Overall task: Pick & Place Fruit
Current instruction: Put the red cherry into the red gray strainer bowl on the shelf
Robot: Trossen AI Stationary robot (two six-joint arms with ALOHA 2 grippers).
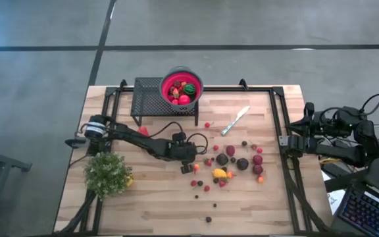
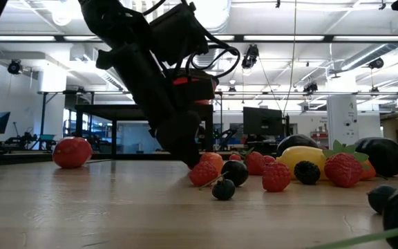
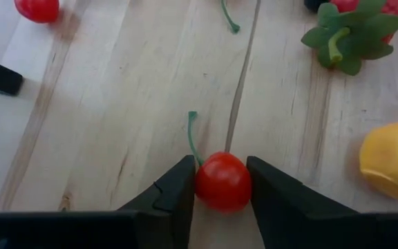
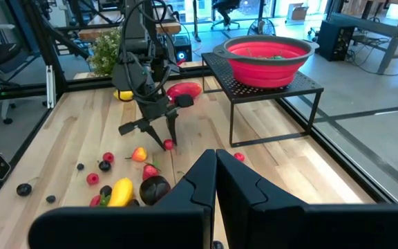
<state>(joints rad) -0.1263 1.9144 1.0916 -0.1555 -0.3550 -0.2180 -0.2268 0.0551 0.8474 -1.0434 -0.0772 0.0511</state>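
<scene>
Small toy fruits in red, yellow and dark maroon lie scattered on the wooden table's middle and right. My left gripper is low at the left rim of this scatter, its fingers closed on a red cherry with a green stem. A strawberry and a yellow fruit lie just beyond it. At the table's right edge my right gripper stays raised and shut, with nothing in it. A red bowl holding fruit sits on a black mesh stand at the far side. My left gripper pinches the cherry's round body between its two fingers, one on each side. The fingers slant down at it from the table's left. The cherry sits on the wood, its stem lying on the table and pointing away from the gripper.
A silver knife lies right of the stand. A bushy green plant stands at the near left. A black frame runs along the table's edges. Bare wood lies between the gripper and the stand.
</scene>
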